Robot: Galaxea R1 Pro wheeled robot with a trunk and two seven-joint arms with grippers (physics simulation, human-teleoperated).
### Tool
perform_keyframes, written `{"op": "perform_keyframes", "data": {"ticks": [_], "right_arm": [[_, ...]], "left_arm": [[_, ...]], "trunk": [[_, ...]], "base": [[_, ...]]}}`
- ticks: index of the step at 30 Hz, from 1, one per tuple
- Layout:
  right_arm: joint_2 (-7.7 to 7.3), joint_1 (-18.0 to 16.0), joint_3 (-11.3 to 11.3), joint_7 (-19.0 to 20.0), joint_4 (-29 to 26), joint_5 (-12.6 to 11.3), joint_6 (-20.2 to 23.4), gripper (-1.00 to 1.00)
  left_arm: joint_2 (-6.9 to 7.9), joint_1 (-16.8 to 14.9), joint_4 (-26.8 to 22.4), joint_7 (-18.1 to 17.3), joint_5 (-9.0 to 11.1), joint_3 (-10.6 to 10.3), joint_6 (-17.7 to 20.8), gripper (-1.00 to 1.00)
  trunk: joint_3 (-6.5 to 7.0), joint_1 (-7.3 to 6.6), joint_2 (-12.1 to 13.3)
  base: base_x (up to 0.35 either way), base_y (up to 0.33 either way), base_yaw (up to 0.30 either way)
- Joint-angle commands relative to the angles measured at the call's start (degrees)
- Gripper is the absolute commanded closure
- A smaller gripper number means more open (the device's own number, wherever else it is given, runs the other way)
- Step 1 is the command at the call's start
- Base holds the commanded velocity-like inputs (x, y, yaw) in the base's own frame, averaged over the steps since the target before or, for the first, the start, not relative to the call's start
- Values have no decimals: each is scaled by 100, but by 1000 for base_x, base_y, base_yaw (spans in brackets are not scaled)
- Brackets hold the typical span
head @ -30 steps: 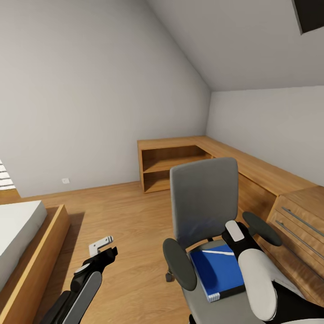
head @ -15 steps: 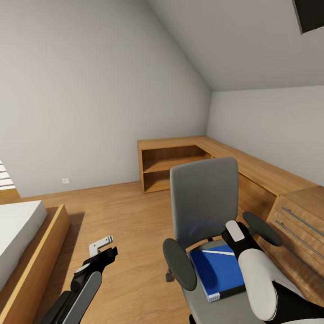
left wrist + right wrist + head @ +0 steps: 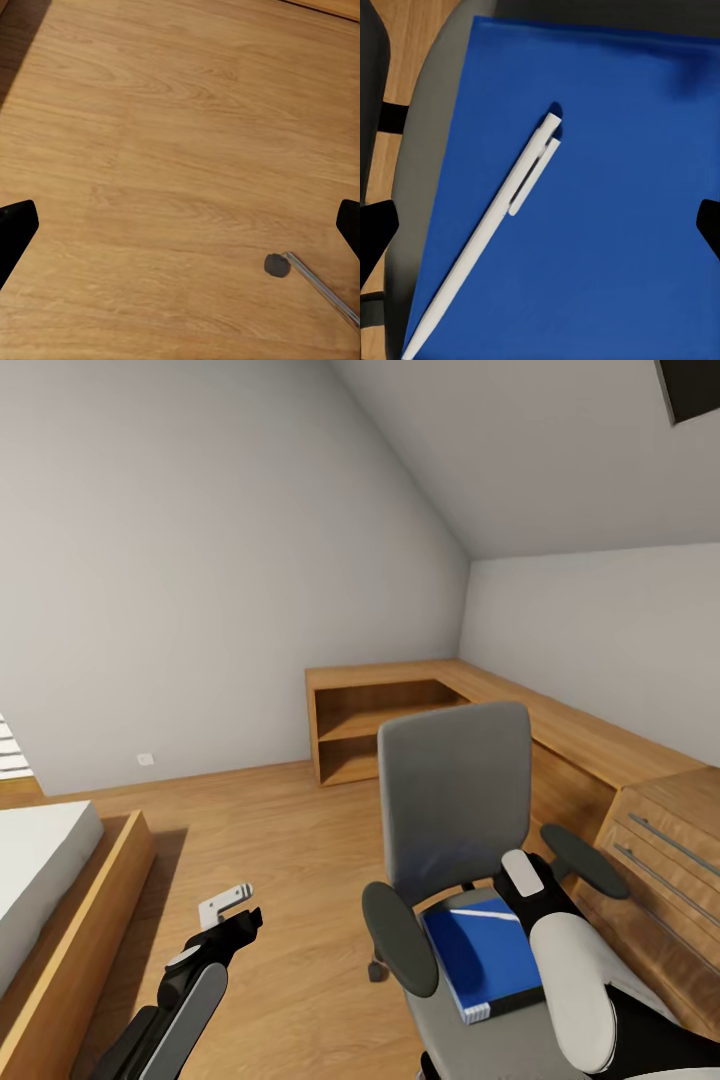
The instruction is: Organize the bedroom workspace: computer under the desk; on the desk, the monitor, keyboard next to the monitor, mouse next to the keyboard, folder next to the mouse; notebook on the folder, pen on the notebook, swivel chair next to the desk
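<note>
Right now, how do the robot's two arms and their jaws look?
Both arms are black with smooth pale grey-white shell panels. The left gripper has a black body and black fingertips, with a light grey bracket-shaped piece beside them. The right arm has a large rounded white forearm cover and a small white wrist plate.

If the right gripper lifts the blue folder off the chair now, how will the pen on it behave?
The pen lies loose and diagonal on the smooth folder, so it will probably roll or slide off if tilted. It looks thin and light, awkward to pinch.
</note>
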Motion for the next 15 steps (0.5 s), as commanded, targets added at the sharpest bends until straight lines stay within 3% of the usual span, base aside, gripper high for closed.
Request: {"op": "perform_keyframes", "data": {"ticks": [1,6,15], "right_arm": [[5,-3,-21,-19,-15,-1,41,-100],[3,-3,-21,-21,-17,-2,44,-100],[2,-3,-21,-46,-25,4,48,-100]], "left_arm": [[6,-5,-8,49,38,-15,9,-100],[6,-5,-7,49,38,-15,9,-100],[6,-5,-7,49,46,-15,9,-100]], "trunk": [[-25,22,-45],[-114,132,-245],[-114,132,-245]], "base": [[0,0,0],[0,0,0],[0,0,0]]}}
